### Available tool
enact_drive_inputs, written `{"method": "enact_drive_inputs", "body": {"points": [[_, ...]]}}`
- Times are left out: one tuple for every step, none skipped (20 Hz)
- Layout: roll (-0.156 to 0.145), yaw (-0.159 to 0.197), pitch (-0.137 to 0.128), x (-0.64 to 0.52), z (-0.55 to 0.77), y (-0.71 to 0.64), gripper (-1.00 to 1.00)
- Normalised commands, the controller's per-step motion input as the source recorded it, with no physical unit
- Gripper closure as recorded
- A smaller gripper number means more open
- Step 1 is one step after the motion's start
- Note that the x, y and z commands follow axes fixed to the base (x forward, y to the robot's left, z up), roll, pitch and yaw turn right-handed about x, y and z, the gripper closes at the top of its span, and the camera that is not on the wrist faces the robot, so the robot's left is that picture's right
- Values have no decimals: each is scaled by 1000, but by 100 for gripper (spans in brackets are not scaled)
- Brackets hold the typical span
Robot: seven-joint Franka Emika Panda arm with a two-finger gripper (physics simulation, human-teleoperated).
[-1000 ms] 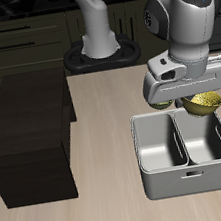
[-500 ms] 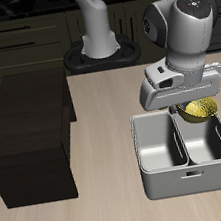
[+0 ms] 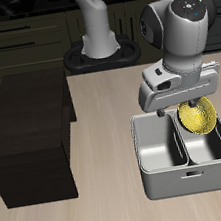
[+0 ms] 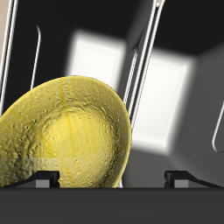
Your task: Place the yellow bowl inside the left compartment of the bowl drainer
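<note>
Exterior view: arm reaches down over the bowl drainer (image 3: 190, 176).
Gripper (image 3: 194, 105): open near the yellow bowl's rim.
Yellow bowl (image 3: 198, 117): tilted on edge, above one well of the drainer.
Dark box (image 3: 30, 136): well apart from the drainer.

bowl (image 3: 198, 118) tilted above drainer (image 3: 190, 176), dark box (image 3: 30, 135) beside it

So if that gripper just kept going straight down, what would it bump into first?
Probably the tilted yellow bowl. The gripper points down over it, open, near the central wall; depth is unclear.
</note>
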Motion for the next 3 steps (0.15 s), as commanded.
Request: {"method": "enact_drive_inputs", "body": {"points": [[45,19,-6,-107,70,41,-100],[50,-58,-11,-251,195,148,-100],[100,-18,-49,-265,262,241,-100]]}}
